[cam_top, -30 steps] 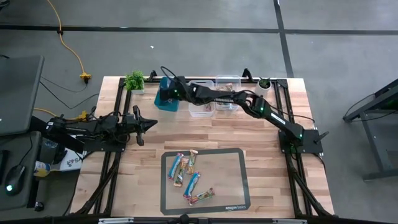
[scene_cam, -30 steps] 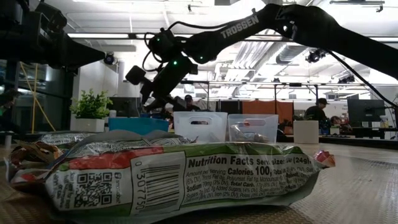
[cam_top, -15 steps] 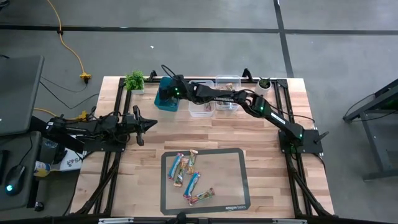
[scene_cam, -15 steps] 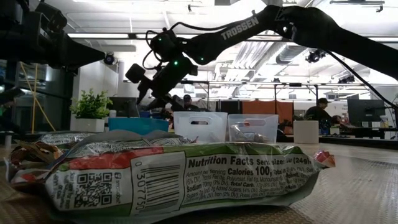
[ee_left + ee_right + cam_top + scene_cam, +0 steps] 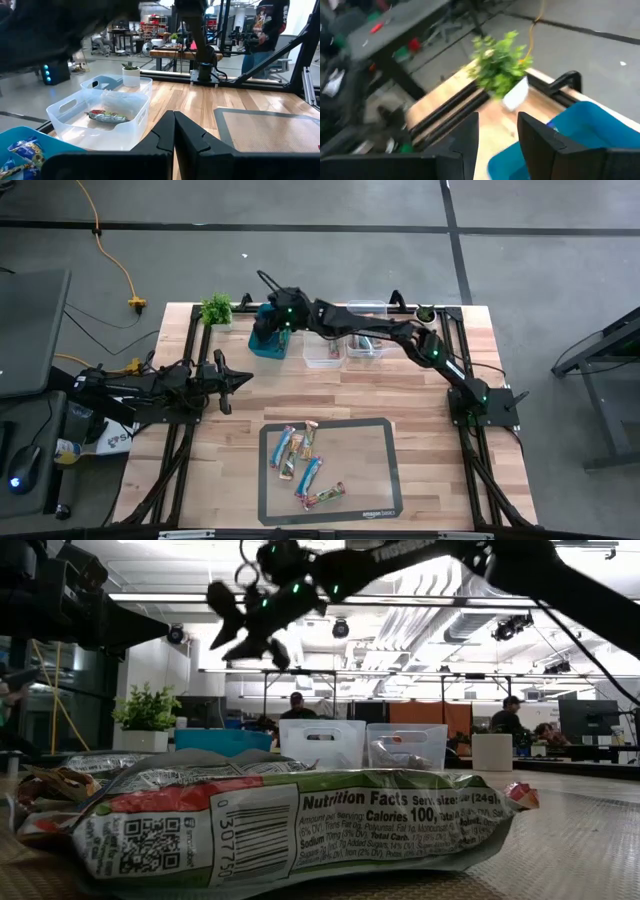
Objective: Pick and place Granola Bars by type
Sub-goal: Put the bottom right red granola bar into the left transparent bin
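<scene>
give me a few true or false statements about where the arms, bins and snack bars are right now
1. The right gripper hangs above the teal plastic bin with its fingers apart and nothing between them. True.
2. The left gripper is shut on a foil-wrapped bar. False: it is shut with nothing in it, waiting at the table's left side.
3. Several foil-wrapped granola bars lie on the dark-framed baking mat. True.
4. The clear plastic bin next to the teal bin holds nothing. False: one wrapped bar lies in it.
5. The small green potted plant stands on the mat. False: it stands at the table's far left corner, beside the teal bin.
</scene>
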